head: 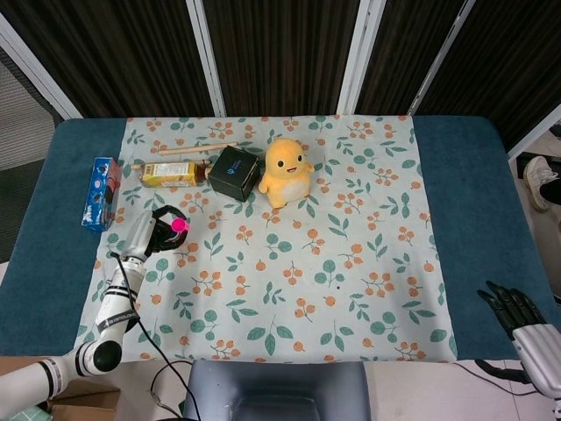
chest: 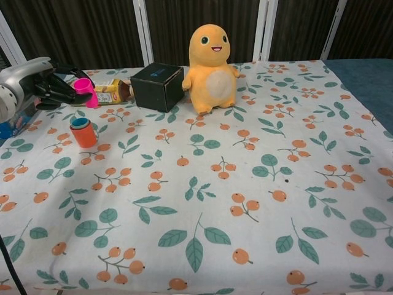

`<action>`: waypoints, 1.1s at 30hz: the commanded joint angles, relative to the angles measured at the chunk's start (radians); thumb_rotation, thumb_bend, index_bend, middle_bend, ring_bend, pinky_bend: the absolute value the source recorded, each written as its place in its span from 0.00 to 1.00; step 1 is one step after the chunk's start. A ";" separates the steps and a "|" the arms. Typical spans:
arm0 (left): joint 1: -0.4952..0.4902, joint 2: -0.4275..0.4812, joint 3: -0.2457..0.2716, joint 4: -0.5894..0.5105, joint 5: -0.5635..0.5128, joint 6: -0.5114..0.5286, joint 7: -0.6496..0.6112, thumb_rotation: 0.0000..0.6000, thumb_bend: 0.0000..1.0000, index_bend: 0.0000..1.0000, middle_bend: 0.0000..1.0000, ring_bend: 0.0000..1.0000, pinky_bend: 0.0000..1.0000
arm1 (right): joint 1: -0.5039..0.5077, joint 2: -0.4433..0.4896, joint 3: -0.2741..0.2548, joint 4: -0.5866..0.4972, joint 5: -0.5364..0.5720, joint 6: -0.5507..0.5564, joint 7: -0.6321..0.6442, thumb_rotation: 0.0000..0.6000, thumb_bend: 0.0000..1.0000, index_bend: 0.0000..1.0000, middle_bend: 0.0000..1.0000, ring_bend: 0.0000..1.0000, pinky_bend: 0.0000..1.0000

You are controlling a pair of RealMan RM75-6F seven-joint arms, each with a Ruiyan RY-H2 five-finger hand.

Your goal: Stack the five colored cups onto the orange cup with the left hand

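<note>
The left hand (chest: 38,83) is raised above the far left part of the table, its fingers (chest: 61,91) curled around a pink cup (chest: 85,91) that it holds tilted, mouth facing up and to the left. In the head view the same hand (head: 151,231) sits over the spot where the stack stands, with the pink cup (head: 179,224) at its fingertips. Below it and nearer to the camera in the chest view, the orange cup (chest: 83,133) stands upright on the floral cloth (chest: 245,203), with a blue cup (chest: 79,122) nested in its mouth; the pink cup is in the air, apart from them.

The right hand (head: 519,321) is held in the air at the near right corner, off the table edge, its dark fingers spread and holding nothing.

Along the far side of the cloth stand a yellow plush toy (chest: 210,67) and, just left of it, a black box (chest: 157,86). A bottle with a yellow label (chest: 109,92) lies on its side left of the box, partly behind the pink cup in the chest view. A blue snack box (head: 101,193) lies on the blue table (head: 465,193) beyond the cloth's left edge, and a wooden stick (head: 197,149) lies near the far edge
</note>
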 commanded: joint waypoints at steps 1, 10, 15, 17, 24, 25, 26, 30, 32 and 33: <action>-0.028 -0.027 -0.006 0.053 -0.039 -0.010 0.035 1.00 0.36 0.64 1.00 1.00 1.00 | -0.001 0.001 0.003 0.000 0.007 0.002 0.002 1.00 0.12 0.00 0.00 0.00 0.00; -0.036 -0.043 0.016 0.116 -0.050 -0.035 0.044 1.00 0.36 0.64 1.00 1.00 1.00 | 0.000 0.000 0.005 -0.003 0.012 -0.005 -0.005 1.00 0.12 0.00 0.00 0.00 0.00; -0.040 -0.052 0.025 0.146 -0.050 -0.047 0.045 1.00 0.36 0.65 1.00 1.00 1.00 | -0.002 0.001 0.005 -0.003 0.012 -0.001 -0.002 1.00 0.12 0.00 0.00 0.00 0.00; -0.039 -0.056 0.033 0.159 -0.043 -0.045 0.050 1.00 0.36 0.65 1.00 1.00 1.00 | -0.003 0.001 0.005 -0.002 0.012 -0.001 0.000 1.00 0.12 0.00 0.00 0.00 0.00; -0.037 -0.056 0.037 0.180 -0.038 -0.057 0.040 1.00 0.36 0.65 1.00 1.00 1.00 | -0.003 0.001 0.006 -0.002 0.013 -0.001 0.001 1.00 0.12 0.00 0.00 0.00 0.00; -0.036 -0.055 0.036 0.182 -0.037 -0.058 0.037 1.00 0.36 0.65 1.00 1.00 1.00 | -0.003 0.001 0.006 -0.002 0.013 -0.002 -0.001 1.00 0.12 0.00 0.00 0.00 0.00; -0.034 -0.052 0.036 0.183 -0.035 -0.061 0.033 1.00 0.36 0.65 1.00 1.00 1.00 | -0.003 0.001 0.006 -0.002 0.013 -0.002 -0.002 1.00 0.12 0.00 0.00 0.00 0.00; -0.028 -0.040 0.039 0.187 -0.033 -0.067 0.027 1.00 0.37 0.65 1.00 1.00 1.00 | -0.003 0.000 0.007 -0.003 0.015 -0.001 -0.003 1.00 0.12 0.00 0.00 0.00 0.00; -0.025 -0.036 0.040 0.187 -0.032 -0.070 0.021 1.00 0.37 0.65 1.00 1.00 1.00 | -0.003 -0.001 0.007 -0.004 0.014 -0.003 -0.006 1.00 0.12 0.00 0.00 0.00 0.00; -0.023 -0.035 0.041 0.188 -0.032 -0.073 0.018 1.00 0.37 0.65 1.00 1.00 1.00 | -0.003 -0.001 0.007 -0.004 0.014 -0.003 -0.007 1.00 0.12 0.00 0.00 0.00 0.00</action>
